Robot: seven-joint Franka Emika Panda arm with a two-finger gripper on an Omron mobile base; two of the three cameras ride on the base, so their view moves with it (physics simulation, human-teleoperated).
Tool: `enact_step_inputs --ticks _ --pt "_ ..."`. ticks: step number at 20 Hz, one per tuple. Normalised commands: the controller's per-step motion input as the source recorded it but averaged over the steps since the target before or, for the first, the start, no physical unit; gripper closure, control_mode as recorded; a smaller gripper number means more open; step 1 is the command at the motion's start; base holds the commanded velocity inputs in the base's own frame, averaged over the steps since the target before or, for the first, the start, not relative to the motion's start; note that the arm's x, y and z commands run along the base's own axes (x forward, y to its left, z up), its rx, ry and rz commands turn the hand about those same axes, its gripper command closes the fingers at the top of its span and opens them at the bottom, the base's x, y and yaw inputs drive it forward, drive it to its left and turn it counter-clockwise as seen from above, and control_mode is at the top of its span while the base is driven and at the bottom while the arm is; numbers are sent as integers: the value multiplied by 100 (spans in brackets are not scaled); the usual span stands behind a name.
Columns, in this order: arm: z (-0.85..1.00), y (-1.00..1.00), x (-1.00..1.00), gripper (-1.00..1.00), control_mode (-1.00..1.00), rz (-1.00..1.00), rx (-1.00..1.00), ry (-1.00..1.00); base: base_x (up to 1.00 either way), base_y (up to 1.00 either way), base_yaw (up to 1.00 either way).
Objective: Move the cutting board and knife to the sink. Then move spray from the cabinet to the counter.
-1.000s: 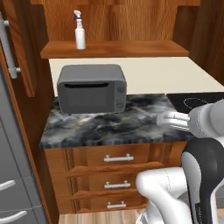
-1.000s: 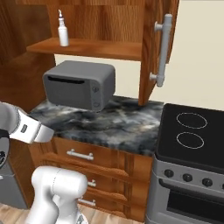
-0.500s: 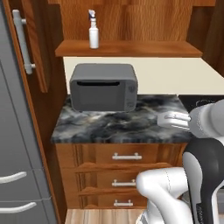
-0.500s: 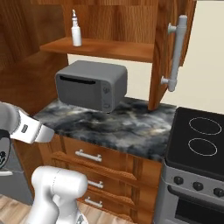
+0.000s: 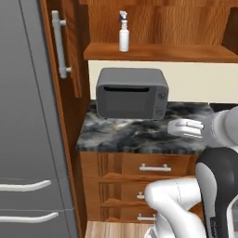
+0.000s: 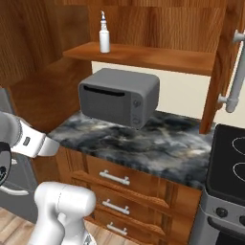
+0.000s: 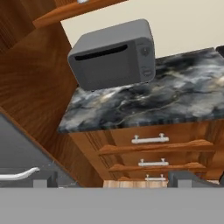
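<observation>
The spray (image 5: 123, 31) stands upright on the cabinet (image 5: 158, 51) shelf, toward its left end — directly above the microwave (image 5: 131, 93). The microwave sits on the counter (image 5: 139, 135), at the back left, against the wall. Under the counter are 3 drawers (image 5: 153, 168), stacked. The fridge (image 5: 28, 121) stands left of the counter, with the open cabinet door (image 5: 65, 46) between it and the shelf. In the right base view the stove (image 6: 229, 162) adjoins the counter's right end, and a 2nd open door (image 6: 229, 72) hangs above that junction.
</observation>
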Motion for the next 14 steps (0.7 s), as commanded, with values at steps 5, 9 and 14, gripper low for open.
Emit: enact_step_inputs --ticks 5,9,14 --pt "0 0 0 -100 100 0 0 0 85 21 0" --pt "0 0 0 -100 100 0 0 0 71 -5 5" --pt "0 0 0 -100 100 0 0 0 50 -10 7"
